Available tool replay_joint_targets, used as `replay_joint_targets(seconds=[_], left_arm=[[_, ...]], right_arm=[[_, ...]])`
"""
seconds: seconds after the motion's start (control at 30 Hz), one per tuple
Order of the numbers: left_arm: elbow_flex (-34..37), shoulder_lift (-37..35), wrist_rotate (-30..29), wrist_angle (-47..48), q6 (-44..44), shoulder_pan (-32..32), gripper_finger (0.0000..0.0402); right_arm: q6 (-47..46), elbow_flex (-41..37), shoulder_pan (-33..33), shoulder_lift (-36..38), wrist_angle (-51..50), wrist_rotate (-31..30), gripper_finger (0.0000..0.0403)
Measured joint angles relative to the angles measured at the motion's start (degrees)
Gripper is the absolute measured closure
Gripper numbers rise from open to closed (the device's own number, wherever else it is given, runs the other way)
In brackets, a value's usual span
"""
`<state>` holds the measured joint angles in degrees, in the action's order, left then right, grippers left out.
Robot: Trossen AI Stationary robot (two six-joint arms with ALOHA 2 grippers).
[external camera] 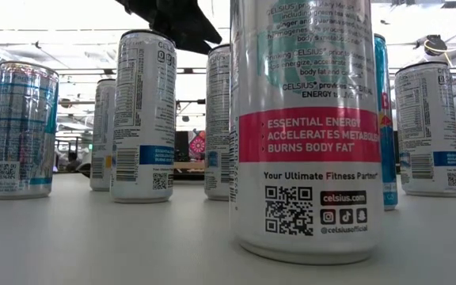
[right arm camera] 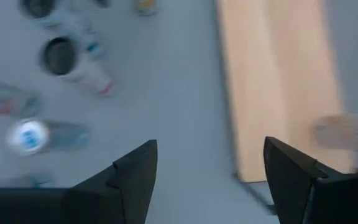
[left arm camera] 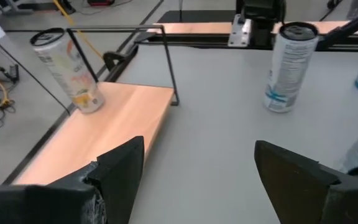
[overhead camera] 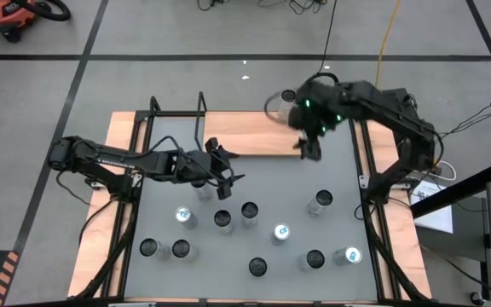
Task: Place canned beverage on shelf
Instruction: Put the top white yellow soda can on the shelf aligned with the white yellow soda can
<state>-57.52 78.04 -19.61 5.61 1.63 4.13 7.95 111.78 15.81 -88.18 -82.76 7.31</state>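
Note:
The shelf [overhead camera: 245,135], a light-wood board with black rod ends, lies at the back of the grey table. One canned beverage [left arm camera: 67,71] stands on the board near its rod frame; it appears blurred in the right wrist view [right arm camera: 347,134]. My right gripper [overhead camera: 309,149] hangs over the board's right end, open and holding nothing [right arm camera: 210,162]. My left gripper [overhead camera: 228,170] hovers just in front of the board's left part, also open and holding nothing [left arm camera: 197,162]. A white-and-blue can [left arm camera: 289,67] stands on the table ahead of it.
Several more cans stand across the front half of the table, among them one at the right [overhead camera: 320,201] and one at the front [overhead camera: 257,267]. A tall Celsius can [external camera: 303,127] fills the low view. Black rails run along both table sides.

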Motion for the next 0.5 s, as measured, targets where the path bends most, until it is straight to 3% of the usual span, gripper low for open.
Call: replay_joint_targets(seconds=[0.27, 0.5], left_arm=[[0.0, 0.0, 0.0, -2.5, -0.7, 2.5, 0.0103], [0.0, 0.0, 0.1, -2.1, -0.6, 4.0, 0.0103]], right_arm=[[-10.5, -20.9, -13.2, 10.5, 7.6, -5.8, 0.0174], [-16.8, -43.9, -21.5, 20.1, 36.4, -11.2, 0.0174]])
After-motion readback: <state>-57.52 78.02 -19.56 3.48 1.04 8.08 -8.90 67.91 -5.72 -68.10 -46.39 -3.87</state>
